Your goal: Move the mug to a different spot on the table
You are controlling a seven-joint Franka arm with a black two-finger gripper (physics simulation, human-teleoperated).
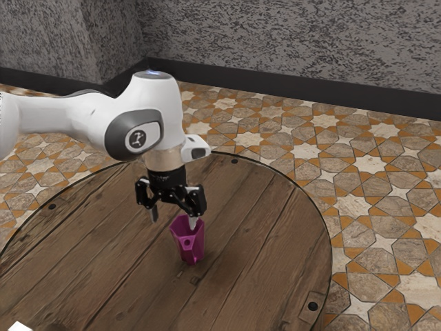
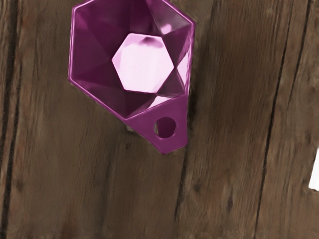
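Observation:
A magenta mug (image 1: pixel 187 243) with faceted hexagonal walls stands upright near the middle of the round wooden table (image 1: pixel 83 248). In the wrist view I look straight down into the mug (image 2: pixel 130 64); its flat handle tab (image 2: pixel 166 128) has a round hole. My black gripper (image 1: pixel 173 219) hangs just above the mug's rim and is open. One fingertip (image 1: pixel 193 225) is at the rim. The other fingertip (image 1: pixel 154 214) hangs apart from the mug, toward the exterior view's left. Nothing is held.
The table's edge (image 1: pixel 324 227) curves round on the exterior view's right, with patterned floor tiles beyond. A small white thing (image 1: pixel 15 325) lies at the table's near left edge. Bare wood surrounds the mug on all sides.

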